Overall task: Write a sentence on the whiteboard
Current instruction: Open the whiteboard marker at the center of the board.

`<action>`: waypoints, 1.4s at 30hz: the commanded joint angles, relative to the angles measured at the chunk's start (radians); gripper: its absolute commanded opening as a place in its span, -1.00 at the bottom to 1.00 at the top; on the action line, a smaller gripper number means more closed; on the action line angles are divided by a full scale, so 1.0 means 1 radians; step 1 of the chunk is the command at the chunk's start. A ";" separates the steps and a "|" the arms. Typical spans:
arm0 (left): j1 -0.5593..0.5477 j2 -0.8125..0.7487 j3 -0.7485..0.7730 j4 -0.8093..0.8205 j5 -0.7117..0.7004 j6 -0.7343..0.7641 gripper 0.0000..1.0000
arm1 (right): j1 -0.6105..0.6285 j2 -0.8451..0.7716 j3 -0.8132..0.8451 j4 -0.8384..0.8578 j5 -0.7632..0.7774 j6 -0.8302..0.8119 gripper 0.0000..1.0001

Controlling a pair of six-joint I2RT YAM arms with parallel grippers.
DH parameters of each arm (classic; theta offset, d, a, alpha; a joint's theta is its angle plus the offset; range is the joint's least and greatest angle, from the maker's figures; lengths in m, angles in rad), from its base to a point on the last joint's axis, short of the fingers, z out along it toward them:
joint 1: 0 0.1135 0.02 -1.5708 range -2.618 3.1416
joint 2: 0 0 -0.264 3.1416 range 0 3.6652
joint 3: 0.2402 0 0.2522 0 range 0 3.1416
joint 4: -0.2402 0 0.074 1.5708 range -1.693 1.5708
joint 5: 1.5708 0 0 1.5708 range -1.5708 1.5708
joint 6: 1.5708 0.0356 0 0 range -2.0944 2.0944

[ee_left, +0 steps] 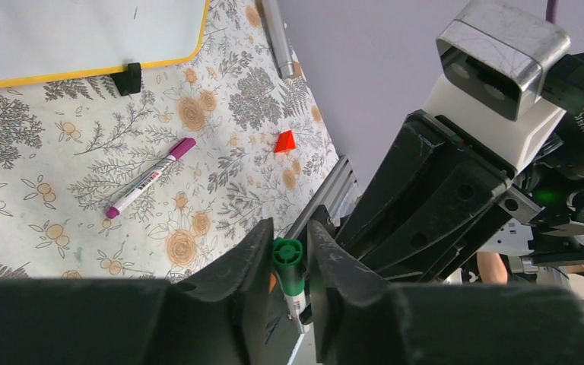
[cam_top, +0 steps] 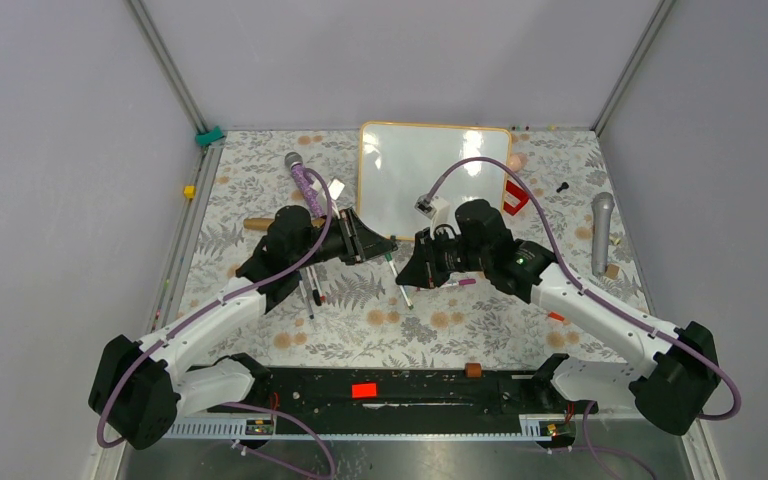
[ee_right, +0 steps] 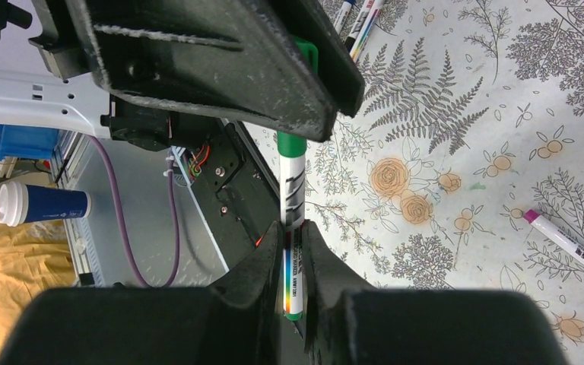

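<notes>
The whiteboard (cam_top: pixel 430 170) lies at the back of the table, and its face shows glare and no green sentence. Its corner with a black foot shows in the left wrist view (ee_left: pixel 68 30). Both grippers meet in front of the board with one green marker (ee_right: pixel 292 175) between them. My left gripper (ee_left: pixel 289 255) is closing on the marker's green cap (ee_left: pixel 288 252). My right gripper (ee_right: pixel 293 255) is shut on the marker's white barrel. In the top view the left gripper (cam_top: pixel 390 243) and the right gripper (cam_top: pixel 408 262) are tip to tip.
A purple-capped marker (ee_left: pixel 148 179) lies on the flowered cloth near the right arm (cam_top: pixel 458 283). More markers (cam_top: pixel 310 290) lie under the left arm. A purple microphone (cam_top: pixel 305 180), a grey microphone (cam_top: pixel 602 230), a red object (cam_top: pixel 516 195) and a wooden stick (cam_top: pixel 260 223) lie around.
</notes>
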State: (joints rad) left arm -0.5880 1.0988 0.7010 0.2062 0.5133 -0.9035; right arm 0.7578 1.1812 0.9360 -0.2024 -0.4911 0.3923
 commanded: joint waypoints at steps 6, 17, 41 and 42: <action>-0.002 -0.009 0.037 0.059 0.036 0.012 -1.00 | 0.013 -0.011 0.043 0.015 0.000 -0.008 -0.73; 0.112 -0.092 0.000 0.170 0.041 -0.148 -1.00 | 0.013 -0.159 -0.109 0.342 0.111 0.158 0.40; 0.136 -0.097 -0.090 0.681 -0.117 -0.496 -1.00 | 0.084 -0.094 -0.109 0.792 0.354 0.488 -0.31; 0.136 -0.097 -0.093 0.682 -0.117 -0.501 -1.00 | 0.085 -0.097 -0.108 0.795 0.358 0.490 -0.32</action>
State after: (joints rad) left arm -0.4530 1.0096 0.5789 0.8169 0.4026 -1.3857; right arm 0.8356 1.0931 0.7792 0.5209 -0.1856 0.8795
